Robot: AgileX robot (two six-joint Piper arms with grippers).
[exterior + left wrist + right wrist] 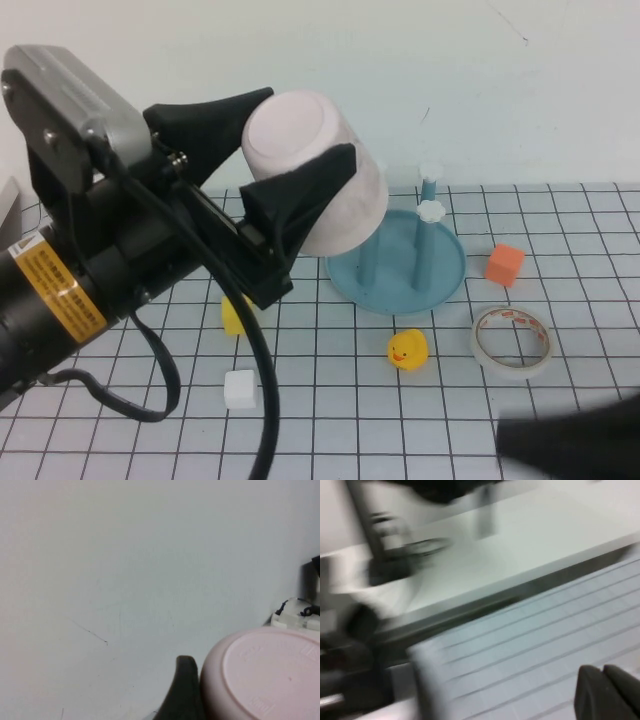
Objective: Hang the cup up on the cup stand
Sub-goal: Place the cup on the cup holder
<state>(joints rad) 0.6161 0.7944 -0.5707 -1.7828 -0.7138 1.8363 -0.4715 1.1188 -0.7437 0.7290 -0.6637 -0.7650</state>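
**Cup inverted in the left gripper, raised beside the stand**

Looming closest in the high view, the left gripper (275, 165) holds the pale pink tapered plastic cup (322, 180) between its two black fingers, one across the cup's closed base side and one against its wall. The cup is carried bottom-up and tilted, its flat base toward the camera and its mouth facing down and away, which I judge is the pose needed to drop it over a peg. It hangs in the air, overlapping the left rim of the light-blue round cup stand (445, 280) with its upright blue pegs and white flower-shaped knobs, which sits toward the far edge of the gridded table. The cup does not yet appear seated on any peg.

In the left wrist view, the cup's base (270, 675) fills the corner beside one dark finger (184, 690).

At the table's near right corner, the right gripper (607, 692) hangs high over the grid, clenched on nothing, moving fast, clear of the work.
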